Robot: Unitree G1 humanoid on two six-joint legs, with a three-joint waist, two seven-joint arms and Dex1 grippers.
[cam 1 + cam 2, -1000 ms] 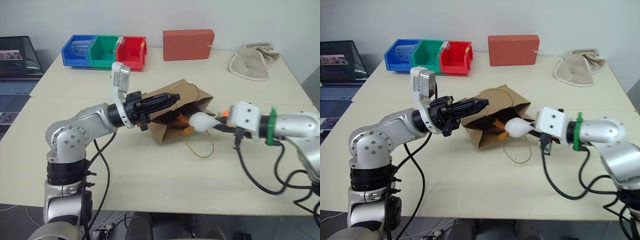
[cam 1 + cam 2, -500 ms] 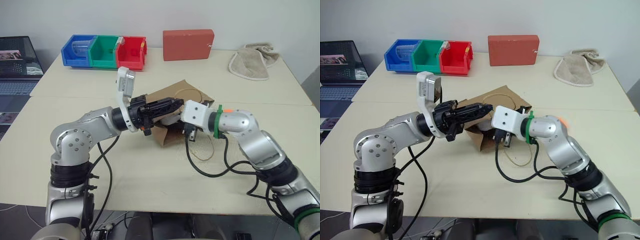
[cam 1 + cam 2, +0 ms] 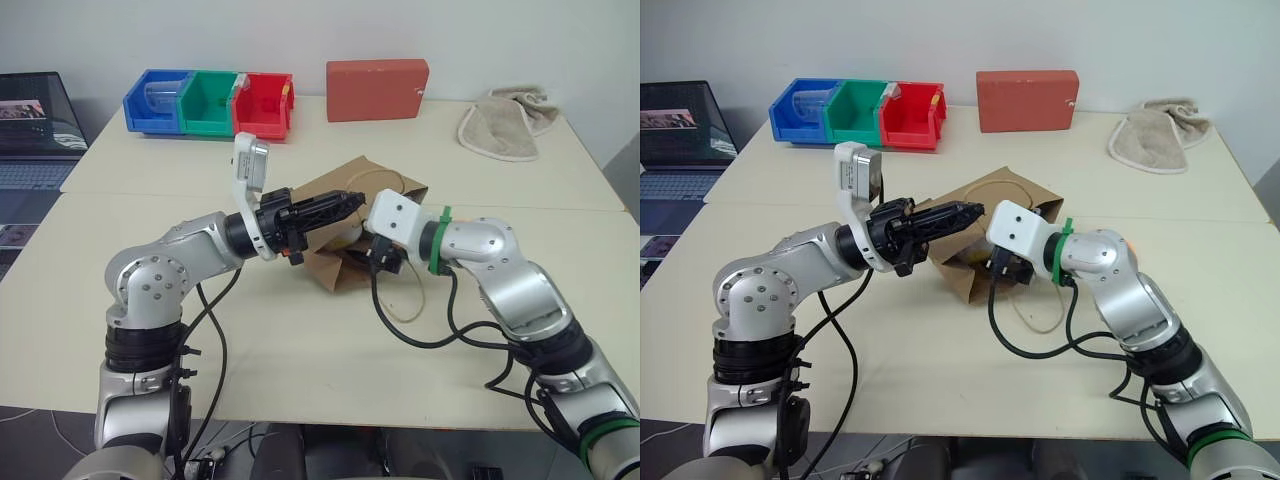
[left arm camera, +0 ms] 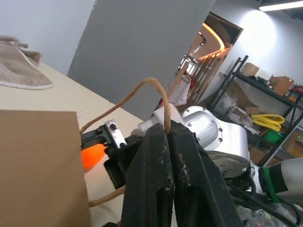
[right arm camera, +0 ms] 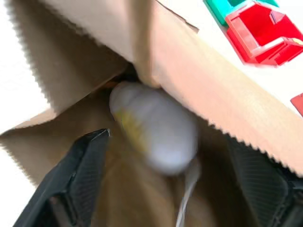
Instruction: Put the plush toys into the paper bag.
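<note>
Here the left gripper (image 4: 165, 142), jaws pinched on a cord handle (image 4: 142, 90), lifts the paper bag (image 3: 340, 265); the right gripper (image 5: 161, 189) reaches inside, jaws spread, beside the white plush toy (image 5: 154, 125).

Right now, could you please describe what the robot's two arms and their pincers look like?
Both arms are silver-grey metal with rounded joint housings and black bands at the joints. Loose black cables hang from each. The left arm carries a white camera block on a bracket above its left pincer, whose two fingers are black. The right arm has a white boxy wrist and a green ring; its right pincer has black textured fingers.
</note>
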